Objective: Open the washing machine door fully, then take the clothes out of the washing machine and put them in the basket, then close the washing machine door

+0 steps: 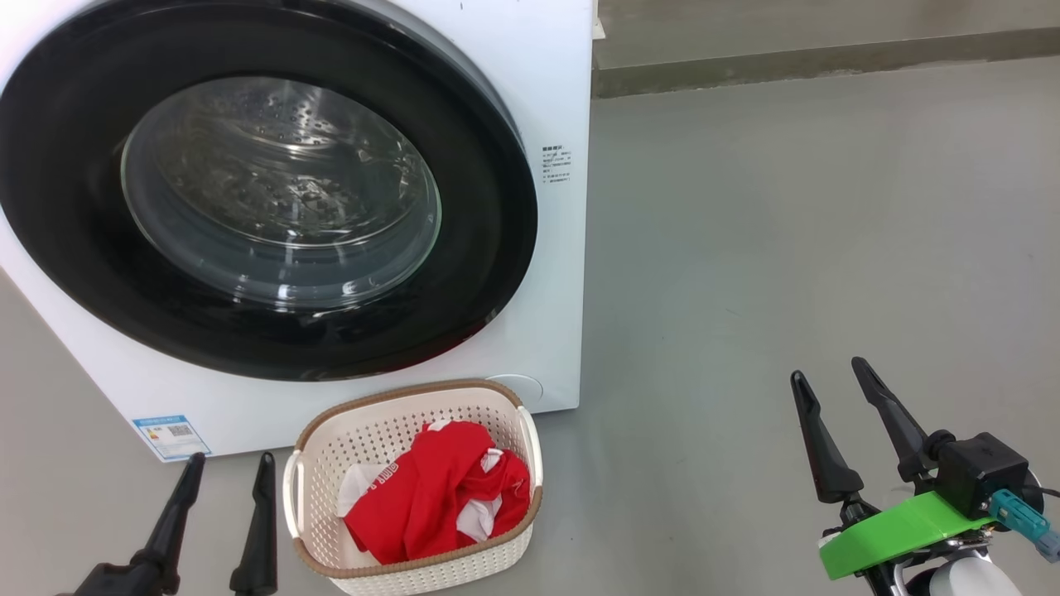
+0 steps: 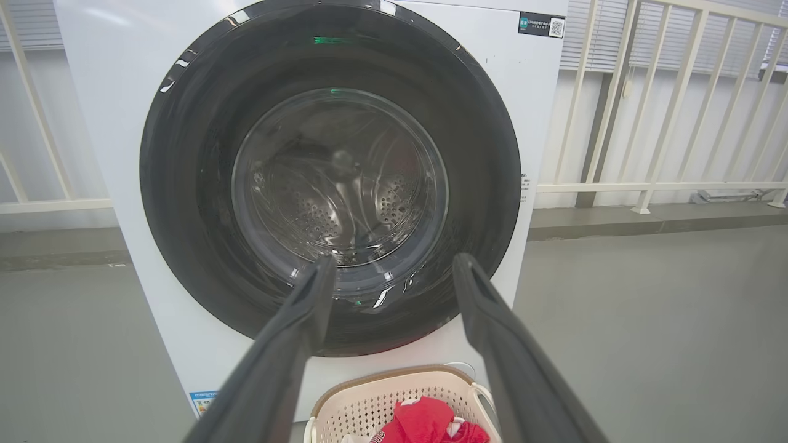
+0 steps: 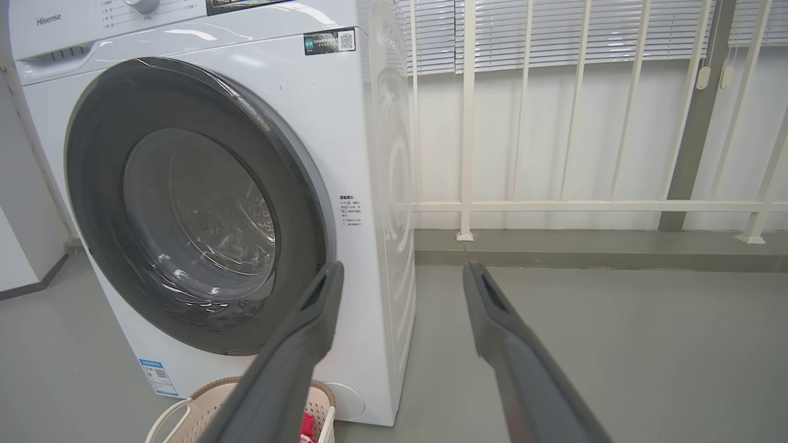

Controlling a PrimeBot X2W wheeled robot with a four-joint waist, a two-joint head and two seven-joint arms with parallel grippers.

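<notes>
The white washing machine [image 1: 546, 99] stands at the left, and its black-rimmed door [image 1: 273, 207] with the glass bowl lies flat against the front, closed. Through the glass I see only the bare steel drum. Just in front of it on the floor sits the cream basket [image 1: 389, 430] holding the red and white clothes [image 1: 439, 497]. My left gripper [image 1: 230, 468] hangs open beside the basket's left handle with nothing between its fingers. Far to the right, over bare floor, my right gripper [image 1: 828, 370] is open and holds nothing. The door [image 2: 332, 178] and the basket [image 2: 369, 400] also face the left wrist camera.
Grey floor [image 1: 787, 248] stretches to the right of the washer. A low kerb and a white railing [image 3: 554, 206] with blinds behind it run along the back wall. A blue label [image 1: 171, 436] is stuck at the washer's lower left corner.
</notes>
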